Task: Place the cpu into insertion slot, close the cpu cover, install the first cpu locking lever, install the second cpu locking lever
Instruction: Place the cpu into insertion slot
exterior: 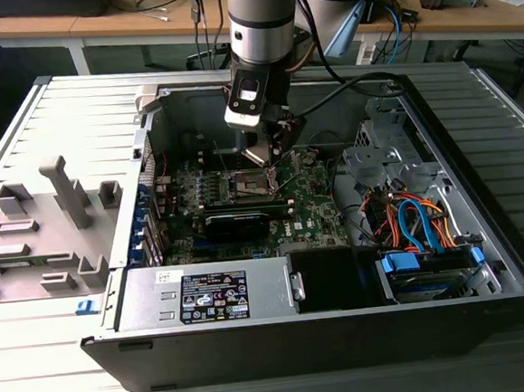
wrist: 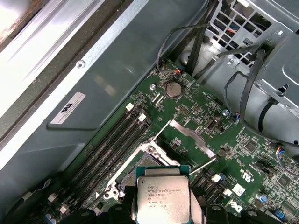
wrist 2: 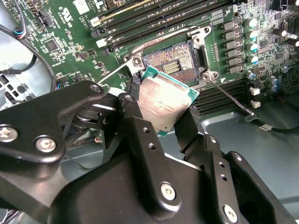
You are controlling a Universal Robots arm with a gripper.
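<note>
My gripper (wrist 2: 162, 111) is shut on the cpu (wrist 2: 164, 100), a flat square chip with a silver-grey top and green edge, held tilted between the black fingers (wrist 2: 135, 116). It hangs just above the insertion slot (wrist 2: 174, 61), whose dark centre lies bare inside a shiny rim. In the first wrist view the cpu (wrist: 162, 198) covers part of the insertion slot (wrist: 148, 161). The cpu cover (wrist: 191, 138) stands raised at the slot's right side. A thin wire locking lever (wrist 2: 231, 100) sticks out from one corner. In the exterior view the gripper (exterior: 263, 150) hovers over the slot (exterior: 248, 186).
The motherboard (exterior: 312, 201) lies in an open computer case (exterior: 483, 233). Memory slots (wrist 2: 159, 18) flank the socket, a black card (exterior: 237, 223) sits in front of it, and drive bays with blue and orange cables (exterior: 419, 224) fill the exterior view's right. The power supply (exterior: 211, 295) is at the front.
</note>
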